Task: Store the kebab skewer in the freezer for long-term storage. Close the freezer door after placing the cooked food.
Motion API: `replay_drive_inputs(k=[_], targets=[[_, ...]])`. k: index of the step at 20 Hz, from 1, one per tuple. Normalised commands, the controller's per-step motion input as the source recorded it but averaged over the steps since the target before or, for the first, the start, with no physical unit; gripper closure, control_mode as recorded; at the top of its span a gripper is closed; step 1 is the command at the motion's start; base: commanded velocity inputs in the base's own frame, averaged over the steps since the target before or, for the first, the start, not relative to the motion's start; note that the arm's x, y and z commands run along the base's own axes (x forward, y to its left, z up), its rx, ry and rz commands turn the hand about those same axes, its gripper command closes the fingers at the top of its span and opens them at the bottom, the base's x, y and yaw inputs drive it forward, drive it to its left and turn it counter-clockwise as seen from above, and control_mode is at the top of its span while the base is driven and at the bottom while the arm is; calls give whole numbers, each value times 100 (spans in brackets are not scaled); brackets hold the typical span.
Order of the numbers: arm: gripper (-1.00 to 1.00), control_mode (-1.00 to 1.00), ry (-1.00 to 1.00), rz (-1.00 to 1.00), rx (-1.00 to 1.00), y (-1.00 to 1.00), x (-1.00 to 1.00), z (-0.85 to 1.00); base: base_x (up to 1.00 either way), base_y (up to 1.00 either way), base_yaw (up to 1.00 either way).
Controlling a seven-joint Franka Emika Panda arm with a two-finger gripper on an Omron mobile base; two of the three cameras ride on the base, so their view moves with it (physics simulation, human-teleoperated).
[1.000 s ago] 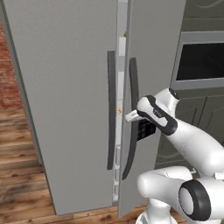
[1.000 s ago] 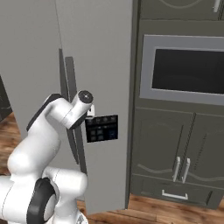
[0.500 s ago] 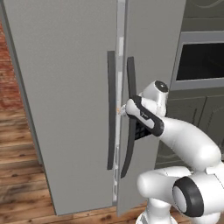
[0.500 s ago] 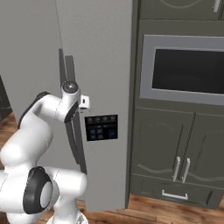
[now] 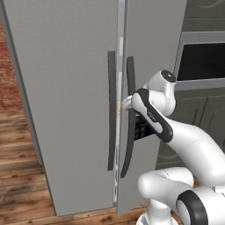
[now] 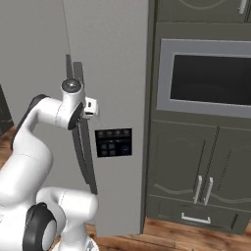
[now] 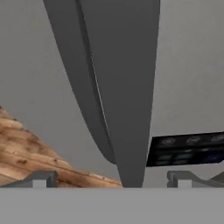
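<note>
Tool (image 7: pixel 111 177) at the freezer door (image 5: pixel 151 48), level with the mid-part of its handle (image 5: pixel 130 118). In the hand view the two finger tips (image 7: pixel 41 178) stand wide apart, one on each side of the dark handle bar, not touching it: tool open, nothing gripped.

Freezer door: grey, with a black dispenser panel (image 6: pixel 113 142) just right of the handle in the right base view. Panel also shows at lower right of the hand view (image 7: pixel 188 148). In the left base view the door looks slightly ajar; a narrow pale gap runs between it and the plain door (image 5: pixel 61 96) on the left. The plain door's handle (image 5: pixel 111 110) stands just left of that gap.

Skewer: a tiny orange speck (image 5: pixel 119 110) shows in the gap, level with the tool; too small to tell for sure.

Right of the unit: dark cabinets (image 6: pixel 206 171) with a built-in oven (image 6: pixel 206 78) above them. Wood floor (image 5: pixel 22 176) below left.
</note>
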Motion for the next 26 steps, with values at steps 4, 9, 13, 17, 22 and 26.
replay_drive_inputs(k=[4,9,13,17,22,26], targets=[[-100,-100,2,-13,-1,-5,2,19,0,0,0],[-100,-100,0,-16,-1,-27,0,26,0,0,0],[-100,-100,0,-29,0,-42,1,10,0,0,0],[-100,-100,-4,-24,1,-43,4,0,0,0,0],[-100,-100,0,-2,0,-20,22,-16,0,0,0],[-100,-100,0,0,0,-19,52,-17,0,0,0]])
